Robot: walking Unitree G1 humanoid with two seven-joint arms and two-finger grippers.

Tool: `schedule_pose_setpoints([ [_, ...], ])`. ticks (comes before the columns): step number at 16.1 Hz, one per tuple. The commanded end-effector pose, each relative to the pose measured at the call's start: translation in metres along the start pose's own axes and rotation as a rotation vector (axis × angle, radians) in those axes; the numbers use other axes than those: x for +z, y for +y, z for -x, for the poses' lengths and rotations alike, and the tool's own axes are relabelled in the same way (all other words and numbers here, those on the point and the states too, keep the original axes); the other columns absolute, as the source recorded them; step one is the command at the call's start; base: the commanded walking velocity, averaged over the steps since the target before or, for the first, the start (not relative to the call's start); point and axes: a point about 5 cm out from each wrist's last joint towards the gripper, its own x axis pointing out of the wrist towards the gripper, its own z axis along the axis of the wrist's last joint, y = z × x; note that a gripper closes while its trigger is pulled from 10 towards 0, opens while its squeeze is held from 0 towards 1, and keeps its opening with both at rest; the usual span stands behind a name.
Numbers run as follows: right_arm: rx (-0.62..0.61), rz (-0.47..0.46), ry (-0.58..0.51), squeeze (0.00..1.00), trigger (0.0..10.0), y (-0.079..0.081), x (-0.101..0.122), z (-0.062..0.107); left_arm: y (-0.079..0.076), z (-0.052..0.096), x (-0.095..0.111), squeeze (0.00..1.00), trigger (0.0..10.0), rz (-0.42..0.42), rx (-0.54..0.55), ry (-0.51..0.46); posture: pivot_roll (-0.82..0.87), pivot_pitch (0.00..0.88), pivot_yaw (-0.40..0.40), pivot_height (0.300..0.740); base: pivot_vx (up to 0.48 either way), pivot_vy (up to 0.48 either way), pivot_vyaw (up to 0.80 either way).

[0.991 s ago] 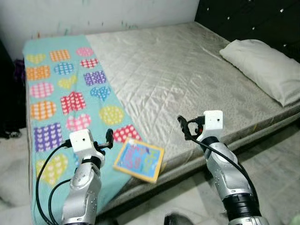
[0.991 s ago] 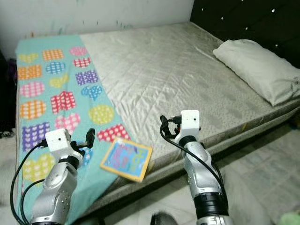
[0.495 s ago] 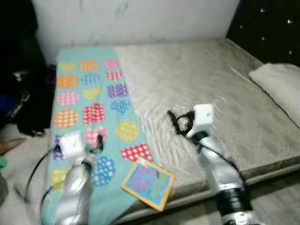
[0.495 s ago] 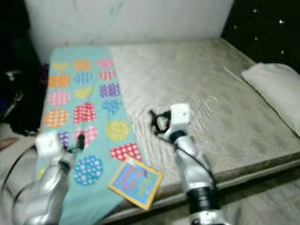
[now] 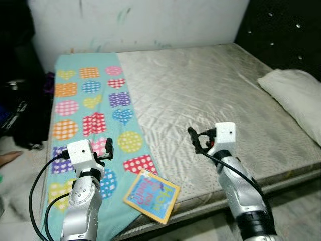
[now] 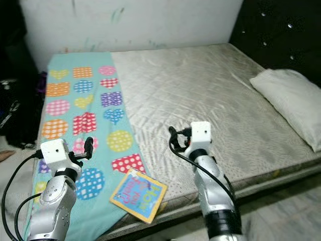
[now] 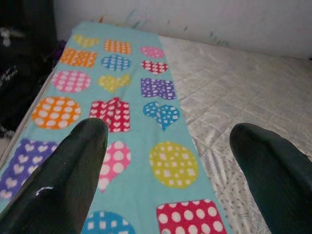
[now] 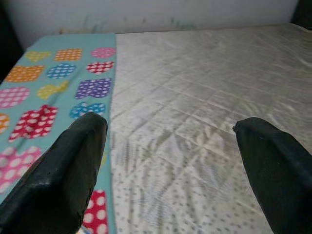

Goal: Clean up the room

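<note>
Before us, at the bed's near edge, our view has swung and steadied since a moment ago, so more of the dark clutter (image 5: 20,110) beside the bed now shows at far left. Next, our left gripper (image 5: 108,149) hovers wide open and empty over the teal patterned blanket (image 5: 90,100). Just to its right, the colourful book (image 5: 151,189) lies flat at the mattress (image 5: 210,85) edge, unmoved. Our right gripper (image 5: 196,140) hangs wide open, empty, over the mattress. The pillow (image 5: 296,95) rests far right. We judge the book our likeliest first pickup.
</note>
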Motion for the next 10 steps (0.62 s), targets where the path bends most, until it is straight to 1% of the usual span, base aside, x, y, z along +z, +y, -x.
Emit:
schedule_pose_setpoints([
  [1,-0.007,0.031,-0.055,0.00,10.0,-0.006,0.008,0.004,0.006,0.004,0.002,0.00,10.0,-0.045,-0.003,-0.017,-0.08,0.000,-0.024,0.740,0.000,0.000,0.00],
  [2,-0.031,0.107,-0.082,0.00,10.0,-0.012,0.010,0.010,0.017,0.007,0.004,0.00,10.0,-0.071,0.010,-0.021,-0.08,0.000,-0.024,0.740,0.000,0.000,0.00],
  [3,-0.070,0.198,-0.086,0.00,10.0,-0.020,0.006,0.016,0.029,0.011,0.005,0.00,10.0,-0.079,0.031,-0.013,-0.08,0.000,-0.020,0.740,0.000,0.000,0.00],
  [4,-0.129,0.253,-0.086,0.00,10.0,-0.031,0.002,0.023,0.041,0.015,0.005,0.00,10.0,-0.079,0.045,-0.010,-0.08,0.000,-0.014,0.740,0.000,0.000,0.00],
  [6,-0.177,0.247,-0.072,0.00,10.0,-0.045,0.000,0.031,0.055,0.020,0.009,0.00,10.0,-0.103,0.071,-0.009,-0.08,0.000,-0.009,0.740,0.000,0.000,0.00],
  [8,-0.174,0.240,-0.072,0.00,10.0,-0.046,0.003,0.030,0.054,0.020,0.011,0.00,10.0,-0.107,0.070,-0.019,-0.09,0.000,-0.004,0.740,0.000,0.000,0.00],
  [9,-0.163,0.237,-0.084,0.00,10.0,-0.044,0.005,0.031,0.048,0.021,0.008,0.00,10.0,-0.100,0.058,-0.013,-0.10,0.000,-0.011,0.740,0.000,0.000,0.00],
  [10,-0.164,0.234,-0.084,0.00,10.0,-0.044,0.004,0.032,0.046,0.022,0.008,0.00,10.0,-0.097,0.050,-0.014,-0.10,0.000,-0.013,0.740,0.000,0.000,0.00],
])
